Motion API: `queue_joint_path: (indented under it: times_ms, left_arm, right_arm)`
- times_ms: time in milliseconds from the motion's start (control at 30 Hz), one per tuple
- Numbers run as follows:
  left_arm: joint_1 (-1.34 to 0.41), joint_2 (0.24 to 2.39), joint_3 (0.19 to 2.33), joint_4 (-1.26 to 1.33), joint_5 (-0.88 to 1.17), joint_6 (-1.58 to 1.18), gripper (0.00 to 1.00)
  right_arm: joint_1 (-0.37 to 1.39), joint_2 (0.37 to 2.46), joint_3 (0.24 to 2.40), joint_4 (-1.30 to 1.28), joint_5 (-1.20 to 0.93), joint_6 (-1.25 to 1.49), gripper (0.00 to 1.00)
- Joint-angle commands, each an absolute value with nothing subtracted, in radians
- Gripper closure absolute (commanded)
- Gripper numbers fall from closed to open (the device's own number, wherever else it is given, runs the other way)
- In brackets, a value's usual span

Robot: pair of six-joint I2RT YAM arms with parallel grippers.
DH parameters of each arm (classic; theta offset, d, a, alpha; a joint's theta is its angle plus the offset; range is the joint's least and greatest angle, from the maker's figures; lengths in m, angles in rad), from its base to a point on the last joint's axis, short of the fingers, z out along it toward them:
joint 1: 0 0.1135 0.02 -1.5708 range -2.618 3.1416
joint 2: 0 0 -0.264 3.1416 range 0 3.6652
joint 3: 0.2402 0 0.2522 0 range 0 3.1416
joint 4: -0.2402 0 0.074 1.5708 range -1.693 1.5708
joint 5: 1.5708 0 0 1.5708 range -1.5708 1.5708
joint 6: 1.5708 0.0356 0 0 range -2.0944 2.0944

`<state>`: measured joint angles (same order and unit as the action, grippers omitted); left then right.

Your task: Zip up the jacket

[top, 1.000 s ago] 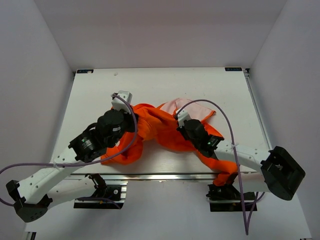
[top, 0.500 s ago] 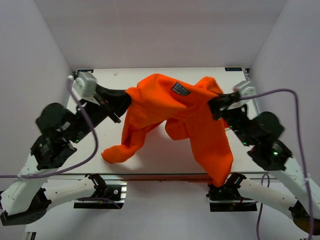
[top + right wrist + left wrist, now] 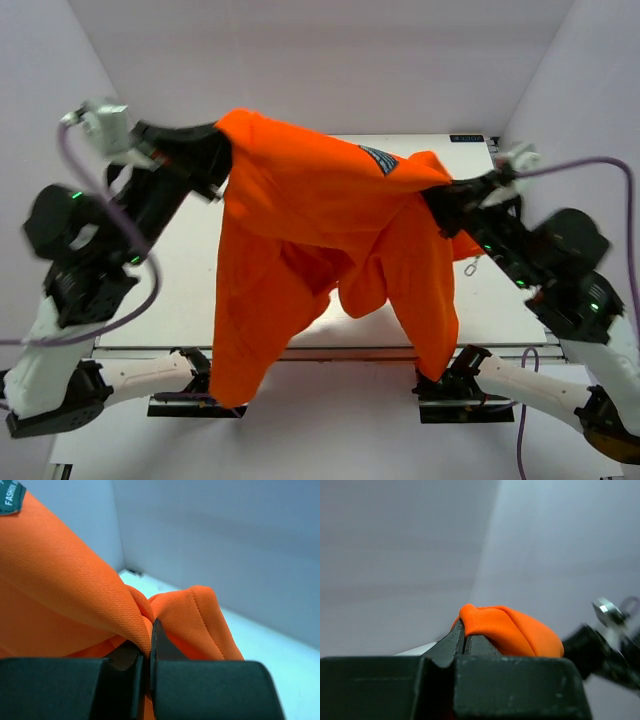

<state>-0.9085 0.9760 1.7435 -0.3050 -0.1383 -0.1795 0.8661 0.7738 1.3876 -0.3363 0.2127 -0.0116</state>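
Observation:
The orange jacket (image 3: pixel 310 230) hangs stretched in the air between both arms, well above the table, its sleeves and body dangling toward the near edge. A small dark label (image 3: pixel 380 158) shows near its top edge. My left gripper (image 3: pixel 222 160) is shut on the jacket's left upper corner, seen as an orange fold (image 3: pixel 510 630) in the left wrist view. My right gripper (image 3: pixel 438 205) is shut on the right upper corner, fabric (image 3: pixel 75 585) pinched between its jaws. The zipper is hidden.
The white table (image 3: pixel 500 290) lies below, walled by pale panels on three sides. A small metal ring or clip (image 3: pixel 473 266) lies on the table by the right arm. Purple cables loop from both arms.
Both grippers have lifted the jacket from a heap on the table and drawn apart, raising it higher. It now hangs spread between them.

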Motion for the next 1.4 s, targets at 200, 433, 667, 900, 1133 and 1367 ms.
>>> queue_joint_path:
  times_ms: [200,433,667,900,1133,1367]
  left_arm:
    - [-0.473,1.552,1.85,-0.469,-0.113,-0.454,1.0]
    - [-0.367,1.943,1.937,-0.296,0.136,-0.405,0.03]
    - [-0.367,1.934,2.044,-0.428,0.154,-0.353,0.02]
    - [-0.367,1.406,1.375,-0.379,0.015,-0.448,0.02]
    - [-0.367,1.048,0.864,-0.333,0.014,-0.601,0.02]
    - [-0.367,1.046,0.703,-0.279,0.055,-0.65,0.02]
  right_arm:
    - [0.526,0.978,1.142,-0.294,-0.086,0.251,1.0]
    - [0.247,1.406,1.162,-0.144,-0.37,0.19,0.99]
    - [0.225,1.522,1.349,-0.278,-0.35,0.12,0.11]
    - [0.536,1.258,1.112,-0.336,-0.083,0.144,0.11]
    - [0.813,1.373,1.029,-0.321,0.136,0.284,0.11]
    - [0.844,1.662,1.178,-0.336,0.291,0.371,0.62]
